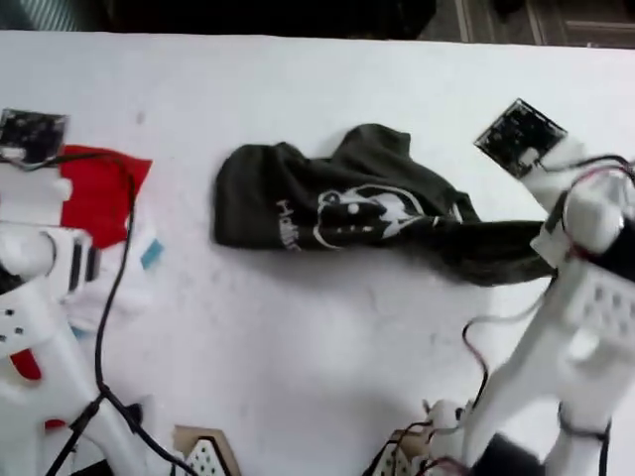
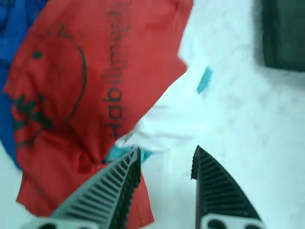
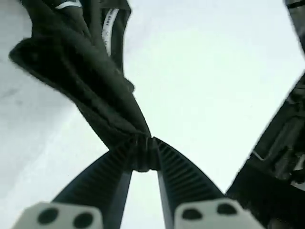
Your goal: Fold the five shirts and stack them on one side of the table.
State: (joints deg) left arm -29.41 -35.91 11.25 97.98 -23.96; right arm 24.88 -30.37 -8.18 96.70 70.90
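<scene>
On the white table [image 1: 317, 377], right fingers [image 3: 109, 171] pinch a black shirt [image 1: 298, 198].

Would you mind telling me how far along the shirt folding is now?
Done, seemingly: the red shirt lies over white cloth and blue cloth in a pile at one side, beneath the open left claw. In hand: the right claw is shut on an edge of the black shirt, rumpled mid-table. Left: folding and stacking it.
</scene>
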